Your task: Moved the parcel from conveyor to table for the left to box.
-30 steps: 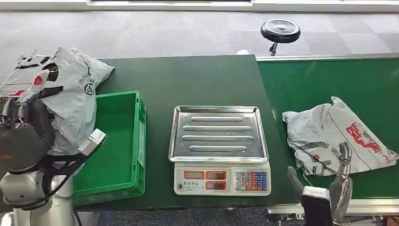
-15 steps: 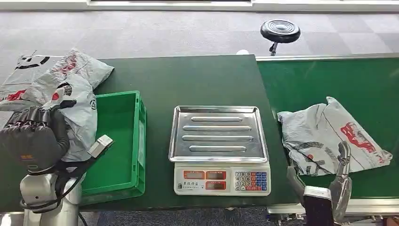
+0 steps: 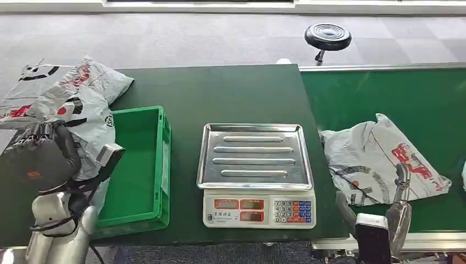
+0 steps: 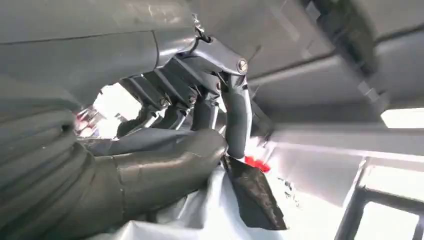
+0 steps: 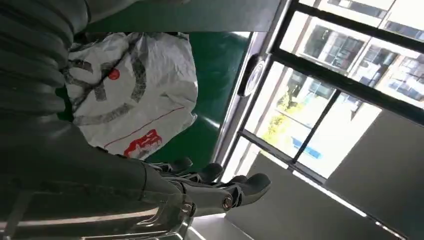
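At the table's left end my left hand (image 3: 41,157) grips a grey plastic parcel (image 3: 90,129) that drapes over the left rim of the green crate (image 3: 140,165). In the left wrist view the thumb and fingers (image 4: 235,125) pinch the bag's film (image 4: 220,210). A second grey parcel with red and black print (image 3: 379,159) lies flat on the green conveyor belt (image 3: 384,93) to the right. My right hand (image 3: 398,206) stands just in front of that parcel at the belt's near edge, fingers straight and holding nothing (image 5: 210,185). The right wrist view has this parcel (image 5: 135,90) beyond the hand.
A scale with a steel tray (image 3: 255,159) stands mid-table between crate and belt. Another grey bag (image 3: 66,82) lies on the table's far left corner behind the held one. A black stool (image 3: 328,36) stands beyond the table.
My left hand has come down and toward me with its parcel, uncovering the bag behind it. The parcel on the belt has drifted left toward the table. The right hand has barely moved.
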You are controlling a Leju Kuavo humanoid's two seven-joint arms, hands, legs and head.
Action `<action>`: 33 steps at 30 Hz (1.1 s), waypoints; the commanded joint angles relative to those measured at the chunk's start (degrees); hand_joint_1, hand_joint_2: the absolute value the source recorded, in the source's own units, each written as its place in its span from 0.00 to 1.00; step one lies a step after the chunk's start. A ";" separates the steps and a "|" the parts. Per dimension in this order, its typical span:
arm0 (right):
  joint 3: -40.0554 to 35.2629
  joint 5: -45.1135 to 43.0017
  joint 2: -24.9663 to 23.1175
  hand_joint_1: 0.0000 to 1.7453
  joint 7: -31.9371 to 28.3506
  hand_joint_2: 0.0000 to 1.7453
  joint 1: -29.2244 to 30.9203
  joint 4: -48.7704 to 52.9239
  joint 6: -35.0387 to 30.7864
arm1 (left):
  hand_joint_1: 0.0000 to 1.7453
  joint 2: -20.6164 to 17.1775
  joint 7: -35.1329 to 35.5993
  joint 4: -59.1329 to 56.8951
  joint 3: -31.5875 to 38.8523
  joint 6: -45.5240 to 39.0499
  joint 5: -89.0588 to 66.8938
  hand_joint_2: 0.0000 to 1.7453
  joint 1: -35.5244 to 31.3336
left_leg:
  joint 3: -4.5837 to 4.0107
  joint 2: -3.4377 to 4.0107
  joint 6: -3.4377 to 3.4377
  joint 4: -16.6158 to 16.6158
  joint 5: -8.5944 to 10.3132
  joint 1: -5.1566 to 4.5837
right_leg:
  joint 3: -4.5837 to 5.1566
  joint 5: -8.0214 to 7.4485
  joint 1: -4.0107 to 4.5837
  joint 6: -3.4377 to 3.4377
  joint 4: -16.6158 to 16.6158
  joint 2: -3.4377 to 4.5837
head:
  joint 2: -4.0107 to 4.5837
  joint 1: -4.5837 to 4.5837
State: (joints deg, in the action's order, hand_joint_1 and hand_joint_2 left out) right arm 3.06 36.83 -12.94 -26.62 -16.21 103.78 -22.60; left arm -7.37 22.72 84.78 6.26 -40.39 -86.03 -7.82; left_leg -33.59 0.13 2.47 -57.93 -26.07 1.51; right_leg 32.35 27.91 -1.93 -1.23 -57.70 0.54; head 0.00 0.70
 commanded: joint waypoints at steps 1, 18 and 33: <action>0.13 -0.62 1.90 0.00 0.27 1.00 1.56 -3.01 -0.07 | 0.00 -6.60 3.50 -18.19 -15.49 0.39 -3.97 1.00 -7.87 | 0.08 -0.25 -0.23 0.22 0.18 -0.02 | -0.24 -0.11 0.04 0.17 0.28 -0.31 | 0.00 0.00; -0.63 7.29 4.05 0.00 4.57 1.00 0.34 -2.94 -2.72 | 0.00 12.97 -34.96 -7.56 4.54 32.34 66.81 0.00 -1.60 | -0.02 -0.14 -0.23 0.08 0.03 0.00 | -0.21 -0.13 0.05 0.15 0.21 -0.14 | 0.00 -0.02; 1.10 32.64 9.45 0.00 13.29 0.00 5.35 -5.89 -5.87 | 0.00 12.48 -40.94 2.60 1.13 34.60 80.91 0.00 4.53 | -0.14 -0.05 -0.12 0.02 0.02 -0.03 | -0.02 -0.08 0.00 0.08 0.07 -0.04 | 0.00 -0.02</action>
State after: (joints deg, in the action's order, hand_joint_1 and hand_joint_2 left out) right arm 2.71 49.23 -10.08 -19.30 -15.99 103.27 -26.60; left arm 3.80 -13.55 81.35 7.32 -8.52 -14.27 -6.96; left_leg -33.76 -0.02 2.46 -57.95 -26.06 1.48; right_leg 32.35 27.87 -1.96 -1.21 -57.70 0.43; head 0.00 0.68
